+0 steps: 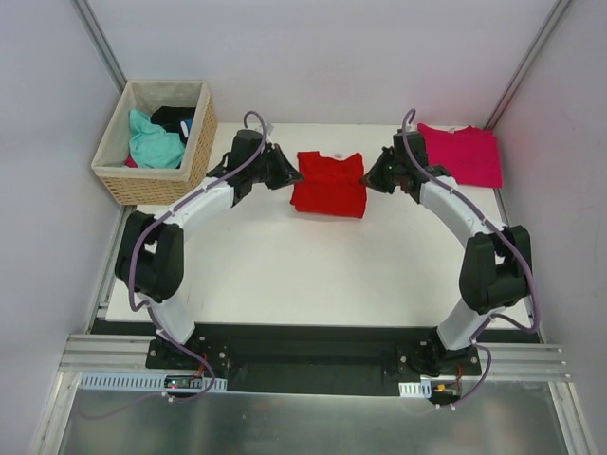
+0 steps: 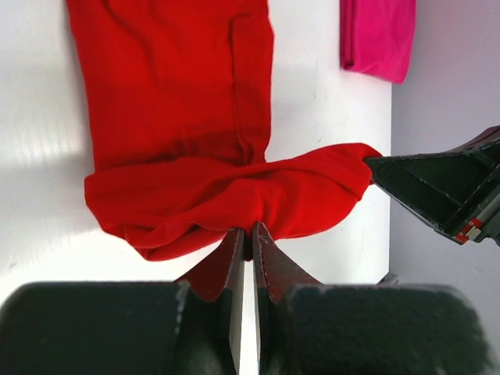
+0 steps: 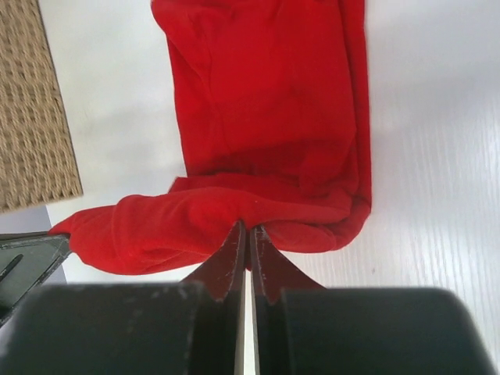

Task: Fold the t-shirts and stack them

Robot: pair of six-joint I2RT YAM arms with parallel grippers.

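1. Table (image 1: 285, 275): I see a white work surface that carries both shirts. The wicker basket (image 1: 156, 180) stands at its far left corner with teal cloth (image 1: 152, 142) and dark cloth inside.

2. Red t-shirt (image 1: 328, 185): It lies folded at the far centre of the table, directly between the two grippers. In the top view its left edge meets the left gripper and its right edge meets the right gripper. One end of the shirt is gathered into a bunched roll (image 2: 234, 195) that spans from one gripper to the other. The remainder (image 3: 266, 94) lies flat on the table beyond that roll.

3. Magenta-pink t-shirt (image 1: 462, 154): It lies folded flat at the far right corner of the table, behind the right gripper. It is apart from the red t-shirt and neither gripper touches it.

4. Left gripper (image 2: 246, 234): I read the jaws as nearly together, with only a thin slit between them. They pinch the bunched roll of the red t-shirt at the shirt's left side.

5. Right gripper (image 3: 246, 230): The jaws are pressed together on the same roll at the shirt's right side. In the left wrist view its tip (image 2: 369, 162) meets the end of the red roll.
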